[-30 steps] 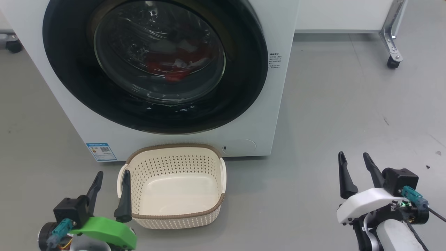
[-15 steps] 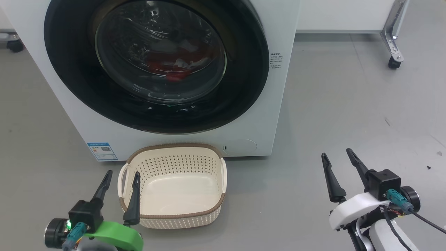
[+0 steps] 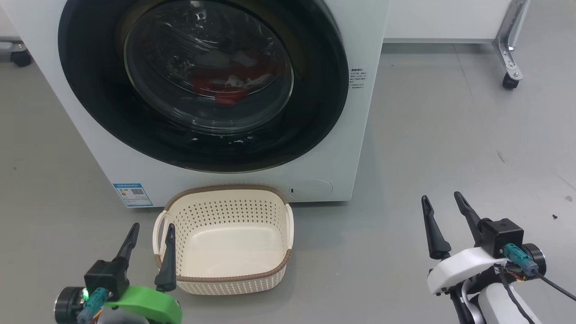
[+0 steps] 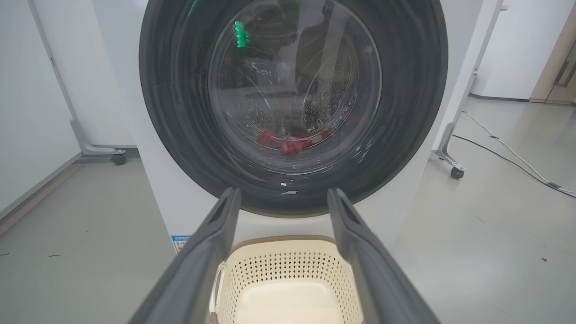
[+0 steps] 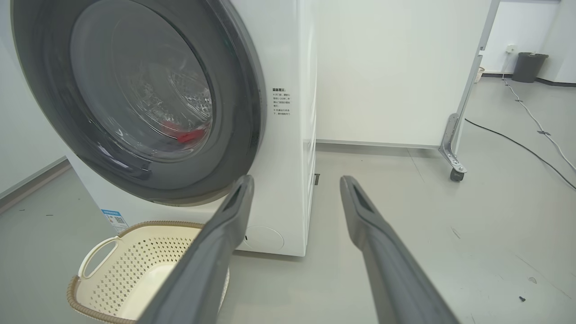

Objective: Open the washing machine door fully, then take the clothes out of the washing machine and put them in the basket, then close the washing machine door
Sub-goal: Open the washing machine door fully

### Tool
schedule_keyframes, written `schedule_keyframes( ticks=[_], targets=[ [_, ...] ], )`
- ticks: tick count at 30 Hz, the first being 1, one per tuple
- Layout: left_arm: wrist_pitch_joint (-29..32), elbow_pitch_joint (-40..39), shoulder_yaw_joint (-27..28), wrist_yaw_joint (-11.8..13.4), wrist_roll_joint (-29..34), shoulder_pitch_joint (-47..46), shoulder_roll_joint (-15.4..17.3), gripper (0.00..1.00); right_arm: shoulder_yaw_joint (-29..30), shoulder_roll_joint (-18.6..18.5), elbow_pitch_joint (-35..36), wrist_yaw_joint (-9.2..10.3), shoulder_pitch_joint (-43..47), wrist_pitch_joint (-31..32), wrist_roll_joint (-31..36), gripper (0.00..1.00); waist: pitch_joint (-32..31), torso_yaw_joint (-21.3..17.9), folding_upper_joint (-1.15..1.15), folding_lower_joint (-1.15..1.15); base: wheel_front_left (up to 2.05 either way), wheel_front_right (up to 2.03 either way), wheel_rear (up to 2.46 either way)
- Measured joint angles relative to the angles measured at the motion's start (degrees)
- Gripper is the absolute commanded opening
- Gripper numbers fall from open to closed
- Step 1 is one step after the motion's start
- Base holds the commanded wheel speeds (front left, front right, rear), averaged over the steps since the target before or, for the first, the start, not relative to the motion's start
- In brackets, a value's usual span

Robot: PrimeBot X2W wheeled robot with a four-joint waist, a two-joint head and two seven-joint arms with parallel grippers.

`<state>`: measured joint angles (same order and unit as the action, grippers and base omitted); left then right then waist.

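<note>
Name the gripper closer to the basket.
The left gripper, on the green mount: in the head view its inner finger overlaps the basket's left rim. The right gripper, on the white mount, stands well off to the basket's right.

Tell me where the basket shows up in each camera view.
Head view: basket bottom centre, before the washing machine.
Left wrist view: basket bottom centre, framed by the left gripper.
Right wrist view: basket bottom left.
Shared landmark: blue sticker on the washing machine.

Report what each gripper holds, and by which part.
Nothing is held. The left gripper and the right gripper both stand open and empty; the clothes lie behind the washing machine door.
</note>
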<state>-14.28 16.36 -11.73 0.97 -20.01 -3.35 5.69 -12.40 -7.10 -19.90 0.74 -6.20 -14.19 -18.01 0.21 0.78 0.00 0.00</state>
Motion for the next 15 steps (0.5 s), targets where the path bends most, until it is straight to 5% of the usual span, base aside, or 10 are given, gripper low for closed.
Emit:
schedule_keyframes(
  ticks=[15],
  targets=[
    [0.00, 0.88, -0.26, -0.58, 0.89, 0.00, -0.35, 1.00, 0.65, 0.43, -0.52, -0.09, 0.30, 0.00, 0.32, 0.96, 0.10, 0.01, 0.00, 0.00, 0.00, 0.00, 0.00]
  ],
)
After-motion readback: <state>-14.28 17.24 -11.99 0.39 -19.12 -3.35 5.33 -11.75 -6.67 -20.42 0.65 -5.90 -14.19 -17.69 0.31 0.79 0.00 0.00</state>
